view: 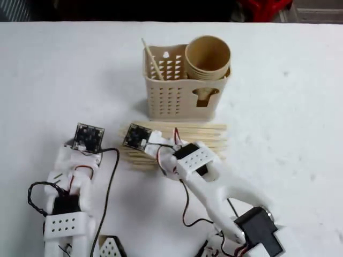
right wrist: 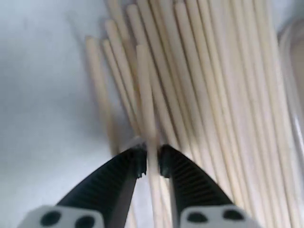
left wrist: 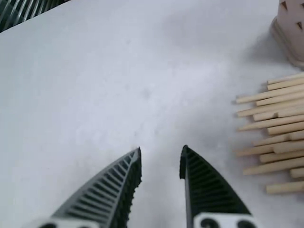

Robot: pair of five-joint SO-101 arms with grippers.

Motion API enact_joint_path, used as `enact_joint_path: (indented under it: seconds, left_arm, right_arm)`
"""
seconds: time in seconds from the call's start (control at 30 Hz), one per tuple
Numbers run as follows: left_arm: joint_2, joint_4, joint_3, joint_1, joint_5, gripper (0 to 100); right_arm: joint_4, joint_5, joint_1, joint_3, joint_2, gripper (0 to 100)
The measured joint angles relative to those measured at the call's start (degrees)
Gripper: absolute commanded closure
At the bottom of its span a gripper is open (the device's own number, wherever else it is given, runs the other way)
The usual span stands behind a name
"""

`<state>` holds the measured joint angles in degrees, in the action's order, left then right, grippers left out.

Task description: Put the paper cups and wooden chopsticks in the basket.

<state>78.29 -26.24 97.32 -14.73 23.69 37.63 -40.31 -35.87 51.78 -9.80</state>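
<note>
The white bench [view: 48, 75] runs from edge to edge, faintly speckled, and behind its far edge there's a dark strip of room. In the left wrist view a dark slatted thing [left wrist: 19, 12] sits beyond the bench's corner.

Starting on the left, the left arm [view: 67, 193] stands near the front edge. Its left tool [left wrist: 161, 151] hangs released, black ribbed fingers [left wrist: 118, 185] parted, with white bench top showing in the gap. It is near the ends of the chopsticks [left wrist: 275, 128] but apart from them.

Moving to the middle, the chopsticks [view: 209, 134] lie in a loose pile on the bench, side by side and crosswise, just in front of the basket [view: 171, 101]. The right arm [view: 214, 182] slants in from the front right corner and ends over the pile's left half. Its right tool [right wrist: 152, 159] is clenched on one chopstick [right wrist: 145, 95], a finger pressed to each side of it. Whether that stick is off the pile, I can't tell.

Behind the pile the cream basket stands upright, its walls pierced with rows of holes. A lone chopstick [view: 151, 59] leans in its left part. In its right part sits a nested stack of paper cups [view: 208, 53], their rims well above the basket's rim.

Far right, past the bench, there's a red thing [view: 265, 8] in the room.
</note>
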Motion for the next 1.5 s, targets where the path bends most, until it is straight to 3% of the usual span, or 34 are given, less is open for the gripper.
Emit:
enact_joint_path:
  seconds: [0.33,0.77,1.13,1.5]
  left_arm:
    - [0.0,0.0,0.0,0.0,0.0,85]
    - [0.0,0.0,0.0,0.0,0.0,85]
    - [0.0,0.0,0.0,0.0,0.0,85]
    - [0.0,0.0,0.0,0.0,0.0,85]
  right_arm:
    - [2.37,1.23,1.93,0.18,-4.13,98.2]
    - [10.9,5.98,1.85,-0.53,-21.89,98.2]
    - [18.2,18.02,2.02,-31.3,-29.54,98.3]
    - [-4.13,21.54,2.02,-48.18,-16.44,98.1]
